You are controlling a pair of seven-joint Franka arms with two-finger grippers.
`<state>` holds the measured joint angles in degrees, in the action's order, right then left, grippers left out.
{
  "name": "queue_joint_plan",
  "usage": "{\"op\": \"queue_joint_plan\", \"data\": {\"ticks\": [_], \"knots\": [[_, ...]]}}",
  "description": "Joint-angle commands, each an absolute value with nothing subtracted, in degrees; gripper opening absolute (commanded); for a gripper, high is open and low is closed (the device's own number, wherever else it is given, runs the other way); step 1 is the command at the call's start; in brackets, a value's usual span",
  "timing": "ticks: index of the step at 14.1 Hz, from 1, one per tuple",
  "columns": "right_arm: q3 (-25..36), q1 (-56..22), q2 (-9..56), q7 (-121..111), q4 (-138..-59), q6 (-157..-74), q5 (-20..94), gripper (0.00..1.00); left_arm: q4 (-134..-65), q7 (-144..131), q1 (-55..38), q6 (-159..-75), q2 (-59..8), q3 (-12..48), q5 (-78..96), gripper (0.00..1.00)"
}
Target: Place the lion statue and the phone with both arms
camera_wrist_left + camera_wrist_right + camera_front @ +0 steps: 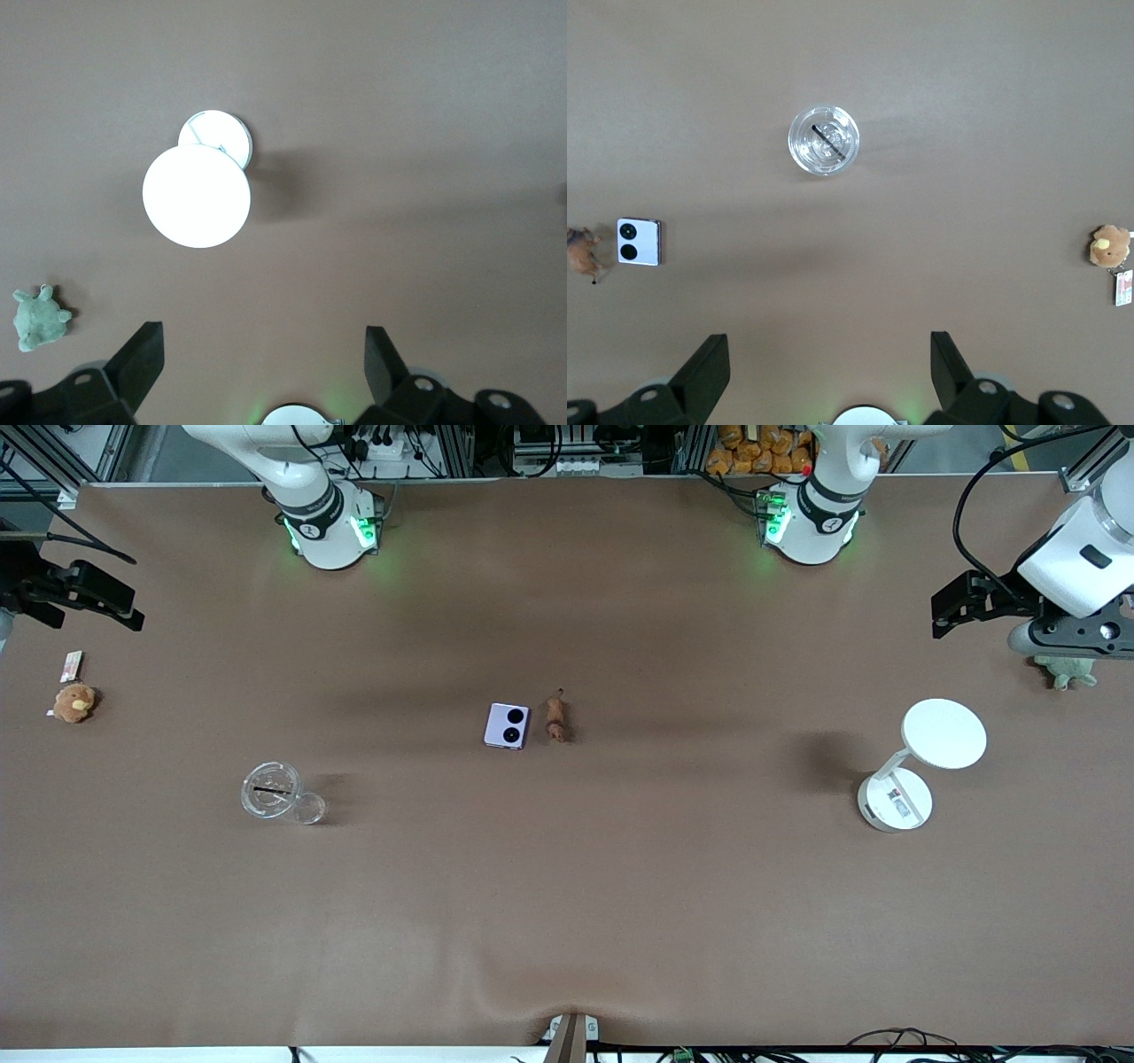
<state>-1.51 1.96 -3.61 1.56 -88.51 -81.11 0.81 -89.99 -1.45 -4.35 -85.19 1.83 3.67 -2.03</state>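
The lavender phone [507, 725] lies folded in the middle of the table, its two black camera circles up. The small reddish-brown lion statue [555, 718] lies beside it, toward the left arm's end. Both also show in the right wrist view, the phone [639, 242] and the lion statue [581, 251]. My left gripper [944, 614] is open and empty, high over the left arm's end of the table. My right gripper [131, 609] is open and empty, high over the right arm's end. In the wrist views the left gripper [263, 350] and the right gripper [829, 350] hold nothing.
A clear drinking glass stands nearer the front camera toward the right arm's end. An orange-brown plush toy [73, 702] with a tag lies at that end. A white round-topped stand [921, 757] and a green plush toy [1069, 672] are at the left arm's end.
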Motion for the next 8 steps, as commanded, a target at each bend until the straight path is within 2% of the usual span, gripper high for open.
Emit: {"op": "queue_joint_plan", "data": {"ticks": [1, 8], "knots": [[-1.5, 1.6, -5.1, 0.2, -90.1, -81.1, -0.4, 1.0, -89.0, -0.3, -3.9, -84.7, 1.3, 4.0, -2.1, 1.0], [-1.3, 1.4, -5.0, 0.3, -90.1, -81.1, -0.1, 1.0, -89.0, -2.3, -4.0, -84.4, 1.2, 4.0, -1.7, 1.0]]}}
